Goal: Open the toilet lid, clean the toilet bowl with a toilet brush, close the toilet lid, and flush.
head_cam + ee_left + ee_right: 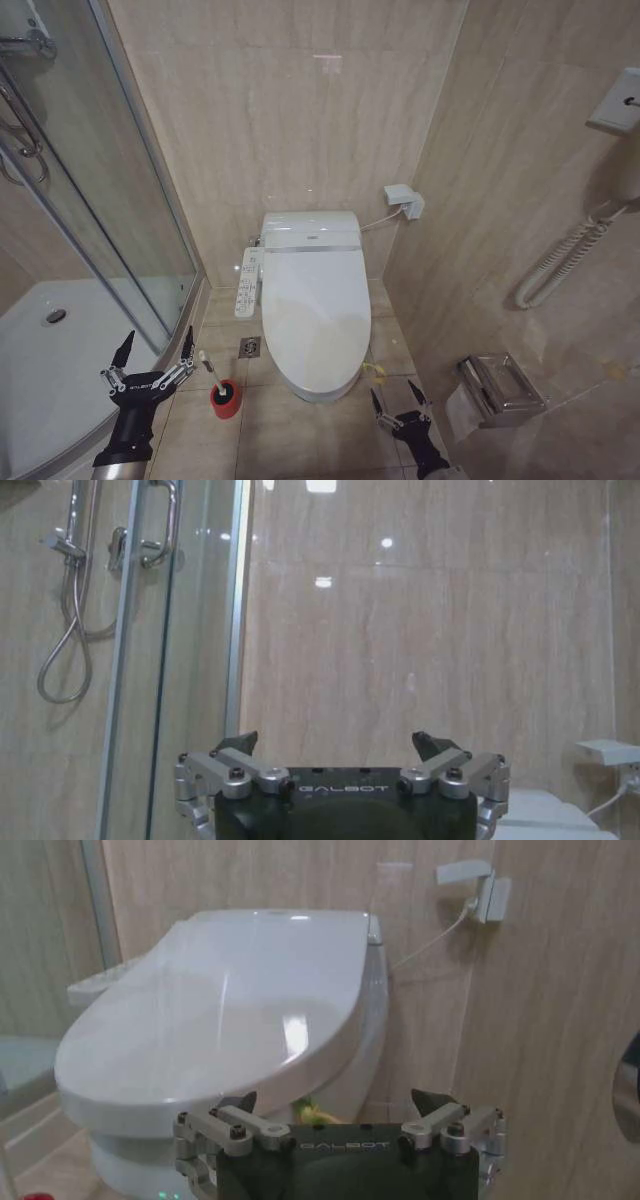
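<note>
Lying flat and shut over the toilet bowl (318, 385), the toilet lid (312, 305) is seen with its long axis running from the back wall towards the robot, hinge end at the wall and rounded free end nearest the grippers. A yellow-green strap loop (372, 370) is made out at the right front edge of the lid, just ahead of the right gripper (402, 407), which is held low beside that front corner with its jaws spread wide and nothing between them. In the right wrist view the lid (230, 1005) is seen ahead of and above the gripper (338, 1104), with a scrap of the yellow-green loop (305, 1108) partly hidden behind the gripper body. The right arm is judged the nearer one for lifting the lid by the strap.

To the left of the lid's front end, the toilet brush (218, 378) is stood in its red holder (226, 399) on the floor. The left gripper (152, 351) is held just left of the brush, jaws wide and empty. The bowl's inside is hidden by the lid, and the brush head is sunk in the holder.
</note>
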Tool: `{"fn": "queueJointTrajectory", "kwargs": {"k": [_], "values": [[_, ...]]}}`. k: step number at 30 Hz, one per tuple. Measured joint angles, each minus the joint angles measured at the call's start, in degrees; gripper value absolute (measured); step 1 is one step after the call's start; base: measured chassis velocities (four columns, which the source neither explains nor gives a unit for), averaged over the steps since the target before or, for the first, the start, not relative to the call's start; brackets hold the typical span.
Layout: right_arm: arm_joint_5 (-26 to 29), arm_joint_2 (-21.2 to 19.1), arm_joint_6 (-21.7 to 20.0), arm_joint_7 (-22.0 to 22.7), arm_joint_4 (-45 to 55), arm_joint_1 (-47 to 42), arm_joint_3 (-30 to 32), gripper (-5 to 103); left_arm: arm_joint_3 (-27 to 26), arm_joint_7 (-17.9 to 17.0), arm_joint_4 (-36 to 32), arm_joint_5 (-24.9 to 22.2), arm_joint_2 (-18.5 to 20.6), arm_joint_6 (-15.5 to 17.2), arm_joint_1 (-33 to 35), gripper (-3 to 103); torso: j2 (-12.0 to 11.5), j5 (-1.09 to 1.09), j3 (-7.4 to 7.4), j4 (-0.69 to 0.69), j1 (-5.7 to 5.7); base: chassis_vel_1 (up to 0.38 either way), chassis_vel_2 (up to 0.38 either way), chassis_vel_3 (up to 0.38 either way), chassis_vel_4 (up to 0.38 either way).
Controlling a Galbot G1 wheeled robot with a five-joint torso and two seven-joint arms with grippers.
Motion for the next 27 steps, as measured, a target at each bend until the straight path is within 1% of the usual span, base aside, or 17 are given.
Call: {"fn": "queueJointTrajectory", "kwargs": {"k": [7,10,16,20,27], "values": [[0.0,-0.9,0.1,0.5,-1.5,1.5,-0.6,100,0.0,0.0,0.0,0.0,0.0,0.0,0.0,100,0.0,0.00,0.00,0.01,0.00,0.000,0.000,0.000,0.000],[0.3,-1.7,-0.5,1.0,-2.9,3.0,-0.9,100,0.0,0.0,0.0,0.0,0.0,0.0,0.0,100,0.0,0.00,0.00,0.01,0.00,0.000,0.000,0.000,0.000],[0.6,-1.9,-0.8,1.9,-4.9,4.6,-1.4,100,0.0,0.0,0.0,0.0,0.0,0.0,0.0,100,0.0,0.00,0.00,0.00,0.00,0.000,0.000,0.000,0.000],[0.1,-2.3,0.4,1.9,-8.3,6.7,-1.4,100,0.0,0.0,0.0,0.0,0.0,0.0,0.0,100,0.0,0.00,0.00,0.00,0.00,0.000,0.000,0.000,0.000],[-0.2,-1.9,1.3,2.7,-12.8,10.2,-1.6,100,0.0,0.0,0.0,0.0,0.0,0.0,0.0,100,0.0,0.00,0.00,0.01,0.00,0.000,0.000,0.000,0.000]]}}
